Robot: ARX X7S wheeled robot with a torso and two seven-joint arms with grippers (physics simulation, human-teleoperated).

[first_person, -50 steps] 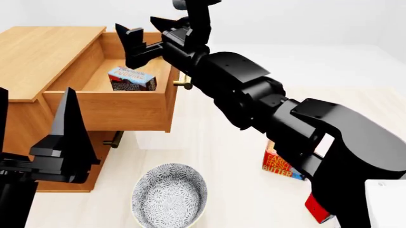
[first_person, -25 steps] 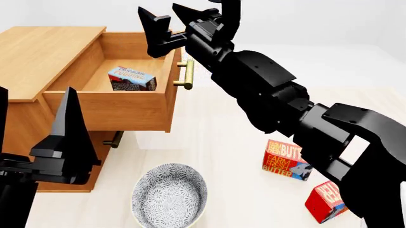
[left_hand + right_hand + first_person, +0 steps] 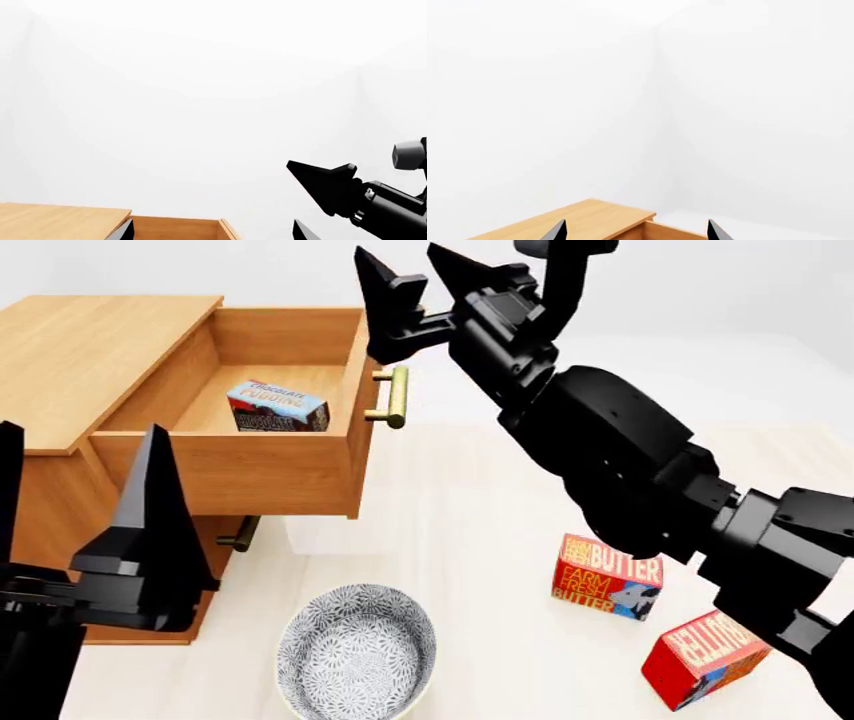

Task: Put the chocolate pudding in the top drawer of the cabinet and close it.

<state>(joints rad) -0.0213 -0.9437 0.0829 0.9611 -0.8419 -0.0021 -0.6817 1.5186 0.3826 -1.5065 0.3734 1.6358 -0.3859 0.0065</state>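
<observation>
Left pincer (image 3: 74,540): low at the head view's left edge, in front of the cabinet; fingers spread apart, nothing between them.
Cabinet (image 3: 80,350): light wood, standing at the left of the pale worktop (image 3: 467,540).
Top drawer (image 3: 227,465): pulled out, its inside open to view; brass bar handle (image 3: 392,397) on its front face.
Chocolate pudding (image 3: 276,406): lying on the floor of the top drawer, near the middle, blue face up and tilted.
Lower drawer handle (image 3: 240,533): brass, showing just under the open drawer.
Bowl (image 3: 356,650): patterned, on the worktop in front of the cabinet.
Right pincer (image 3: 414,285): raised above the drawer's front edge and handle, fingers parted, holding nothing; the pudding lies below it and to its left, well apart.
Butter boxes: one (image 3: 607,577) upright on the worktop under the right arm, a second (image 3: 703,657) tilted nearer the right corner.
</observation>
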